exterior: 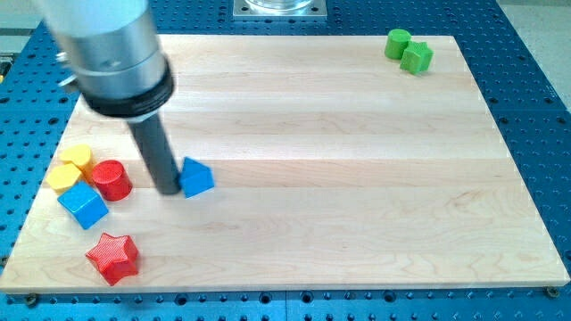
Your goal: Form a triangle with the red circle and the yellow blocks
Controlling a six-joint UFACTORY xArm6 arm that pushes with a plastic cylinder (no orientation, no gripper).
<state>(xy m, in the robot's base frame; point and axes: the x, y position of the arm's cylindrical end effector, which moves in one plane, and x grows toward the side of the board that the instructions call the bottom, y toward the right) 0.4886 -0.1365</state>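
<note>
The arm (107, 40) was a blurred, silvery-grey metal cylinder, wide and smooth. Below it sat a black collar (125, 94), and from that a narrower dark rod (153, 152) ran down to my tip (169, 191).

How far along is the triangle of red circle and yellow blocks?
Nearly done: the red circle and two yellow blocks sit clustered at the view's left in a tight triangle. My tip rests beside the blue triangular block, not pushing them. Little appears left beyond tidying.
</note>
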